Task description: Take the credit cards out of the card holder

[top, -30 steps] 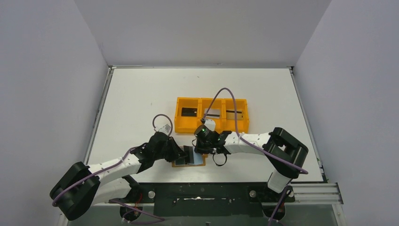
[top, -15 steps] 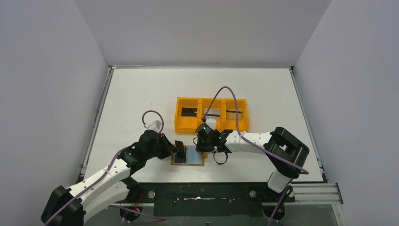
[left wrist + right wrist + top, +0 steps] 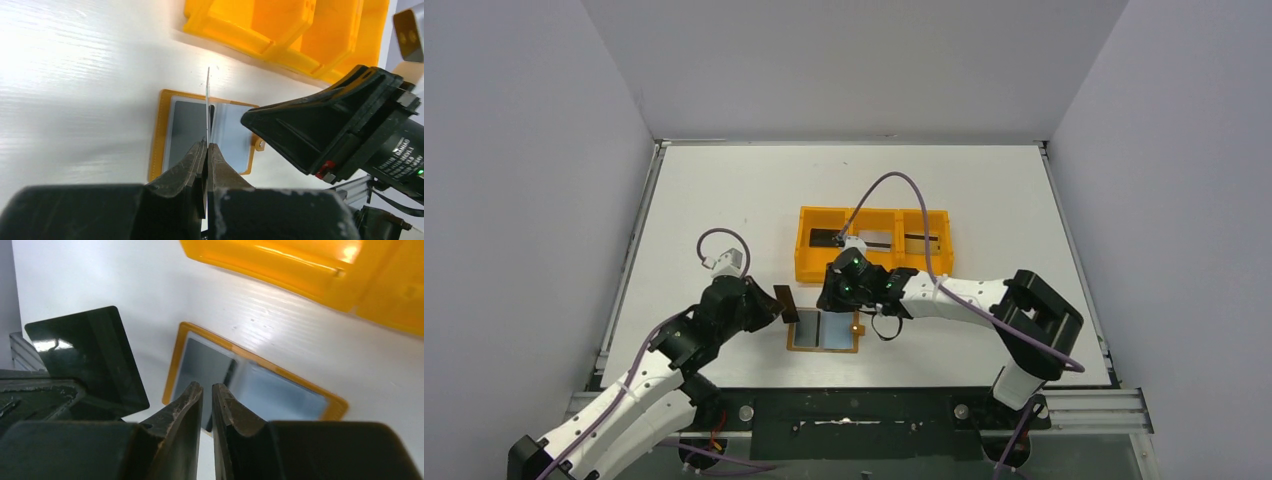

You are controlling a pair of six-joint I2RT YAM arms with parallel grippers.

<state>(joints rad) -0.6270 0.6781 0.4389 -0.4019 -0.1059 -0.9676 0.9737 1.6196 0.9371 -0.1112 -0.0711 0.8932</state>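
The small tan-orange folding card holder [image 3: 158, 132] lies open and flat on the white table [image 3: 724, 200]. In the top view you find it a little below the centre of the frame, just under the bright orange plastic tray with three compartments [image 3: 809, 272]. Its left pocket shows a grey panel. Its right pocket shows a pale blue rectangular card [image 3: 280, 392] that sits inside it.

Your left gripper [image 3: 206, 146] is clenched on a dark, glossy rectangular card [image 3: 90, 352]. In the left wrist view you see this card from its edge, as a thin line that rises from the fingertips in the centre of the frame, with the open holder behind it. In the top view the card is just beside the upper left corner of the holder and out of its pockets.

Your right gripper [image 3: 207, 392] hangs over the middle fold of the holder, at the lower centre of the right wrist view. Its jaws stand only a narrow gap apart and nothing is between them.

In the tray, the left compartment holds a flat dark piece, the middle one a greyish piece and the right one a dark strip.

At the lower right of the left wrist view, the black body of the right arm carries small white print [image 3: 400, 156]. It is turned and too small to read with certainty.
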